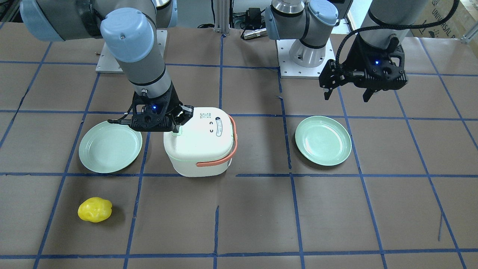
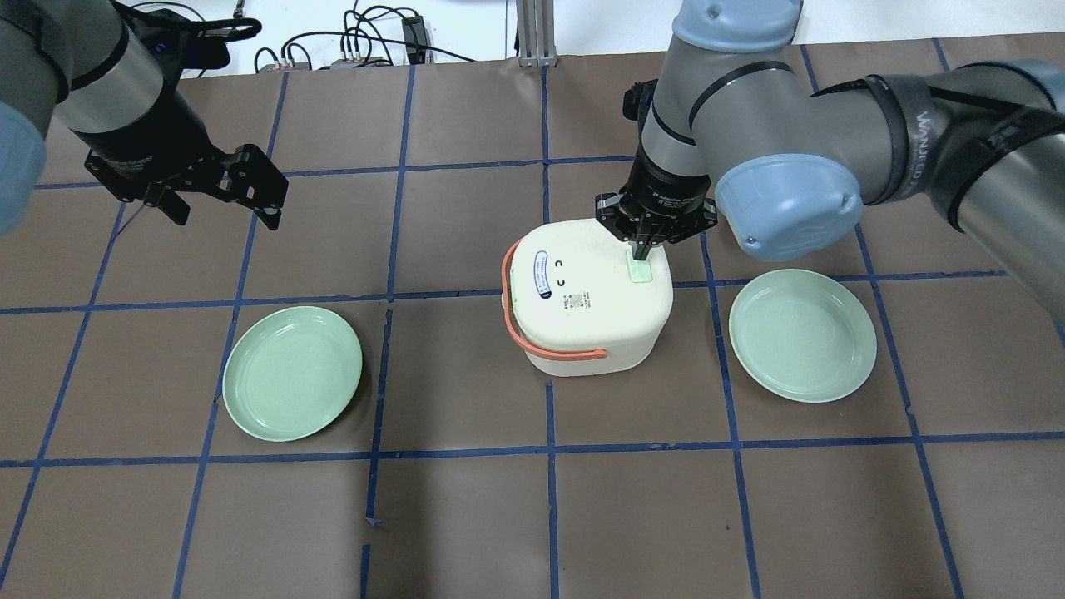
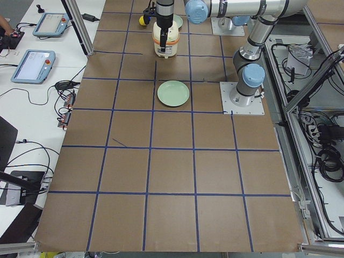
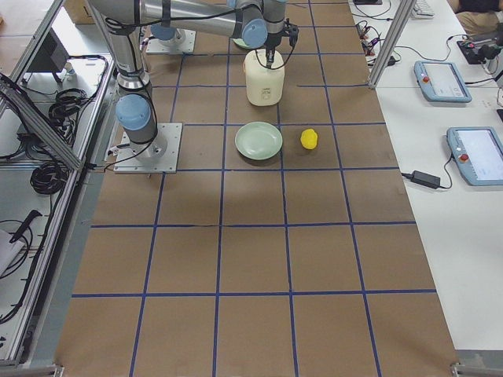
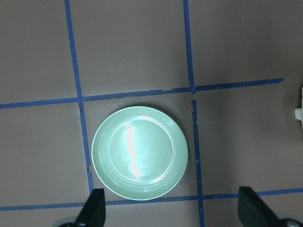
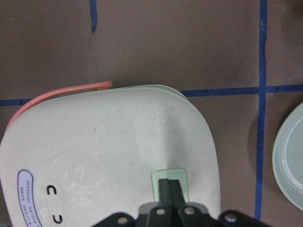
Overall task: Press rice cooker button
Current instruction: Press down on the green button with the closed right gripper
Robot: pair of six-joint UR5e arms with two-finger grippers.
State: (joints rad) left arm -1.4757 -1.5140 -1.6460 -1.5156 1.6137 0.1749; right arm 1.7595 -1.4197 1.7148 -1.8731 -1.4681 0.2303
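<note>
The white rice cooker (image 2: 582,308) with an orange handle (image 2: 532,333) stands mid-table; it also shows in the front view (image 1: 198,144) and the right wrist view (image 6: 109,156). Its pale green button (image 2: 639,268) sits on the lid near its right side, also in the right wrist view (image 6: 182,177). My right gripper (image 2: 642,252) is shut, and its fingertips (image 6: 169,188) rest on the button. My left gripper (image 2: 225,208) is open and empty, held high over the table's left side, far from the cooker; it also shows in the front view (image 1: 346,95).
A green plate (image 2: 293,371) lies left of the cooker, under the left wrist camera (image 5: 139,152). Another green plate (image 2: 802,334) lies right of the cooker. A yellow pepper-like object (image 1: 95,209) lies past the right plate.
</note>
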